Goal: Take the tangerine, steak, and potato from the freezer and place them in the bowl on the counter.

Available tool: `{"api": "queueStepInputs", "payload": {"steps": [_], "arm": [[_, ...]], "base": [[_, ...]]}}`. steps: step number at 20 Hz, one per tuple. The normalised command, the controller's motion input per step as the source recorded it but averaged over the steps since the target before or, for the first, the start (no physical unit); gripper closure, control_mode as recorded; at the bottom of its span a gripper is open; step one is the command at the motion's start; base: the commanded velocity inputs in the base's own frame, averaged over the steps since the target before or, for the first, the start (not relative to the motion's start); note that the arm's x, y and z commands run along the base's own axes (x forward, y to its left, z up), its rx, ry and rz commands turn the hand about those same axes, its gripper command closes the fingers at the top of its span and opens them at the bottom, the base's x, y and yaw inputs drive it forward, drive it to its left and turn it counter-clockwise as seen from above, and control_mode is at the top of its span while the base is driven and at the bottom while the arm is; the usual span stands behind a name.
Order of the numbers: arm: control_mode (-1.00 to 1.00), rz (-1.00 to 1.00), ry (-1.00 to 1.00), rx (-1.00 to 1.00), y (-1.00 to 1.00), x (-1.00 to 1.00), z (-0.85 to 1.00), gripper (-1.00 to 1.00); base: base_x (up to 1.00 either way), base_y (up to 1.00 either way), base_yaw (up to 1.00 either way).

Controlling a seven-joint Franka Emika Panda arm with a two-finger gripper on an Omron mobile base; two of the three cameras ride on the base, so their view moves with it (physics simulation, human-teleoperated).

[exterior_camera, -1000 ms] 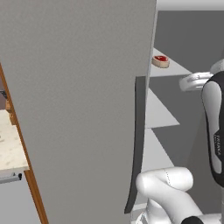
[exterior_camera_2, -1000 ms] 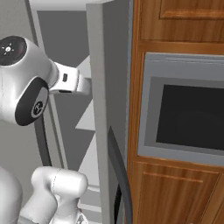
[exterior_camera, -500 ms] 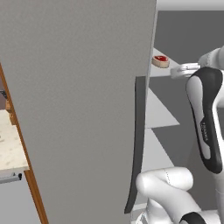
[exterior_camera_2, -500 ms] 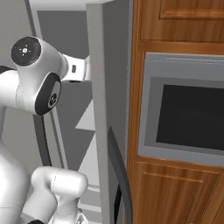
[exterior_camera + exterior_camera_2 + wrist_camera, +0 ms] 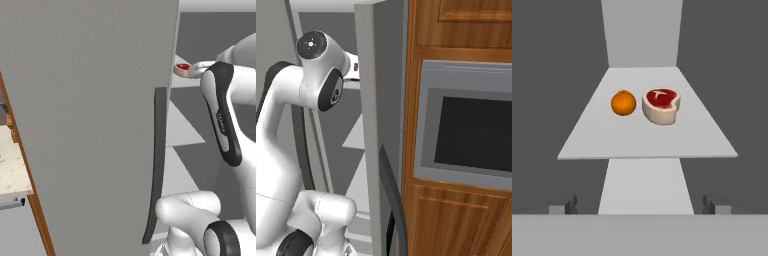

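Reaching deeper over the last second, your arm has swung into the open freezer [image 5: 100, 125] toward its upper shelf [image 5: 647, 135]. The gripper [image 5: 639, 207] has its fingers spread wide, holding nothing. The tangerine [image 5: 623, 103] and steak [image 5: 661, 105] sit just beside each other ahead; you're lined up to grab one.

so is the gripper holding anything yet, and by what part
Nothing held: the open gripper faces the tangerine and steak, both lying on the freezer shelf.
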Motion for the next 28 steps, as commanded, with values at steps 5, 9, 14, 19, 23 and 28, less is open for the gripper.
{"api": "queueStepInputs", "payload": {"steps": [5, 9, 14, 19, 23, 28], "arm": [[-1.00, 0.04, 0.00, 0.02, -0.29, 0.44, -0.17, -1.00], [-1.00, 0.02, 0.00, 0.00, -0.03, 0.47, -0.25, -1.00], [-1.00, 0.00, 0.00, 0.00, 0.00, 0.37, -0.22, -1.00], [-1.00, 0.00, 0.00, 0.00, -0.02, 0.38, -0.13, -1.00], [-1.00, 0.00, 0.00, 0.00, -0.08, 0.35, -0.05, -1.00], [-1.00, 0.01, 0.00, 0.00, -0.15, 0.30, -0.03, -1.00]], "base": [[0.00, 0.00, 0.00], [0.00, 0.00, 0.00], [0.00, 0.00, 0.00], [0.00, 0.00, 0.00], [0.00, 0.00, 0.00], [0.00, 0.00, 0.00]]}}
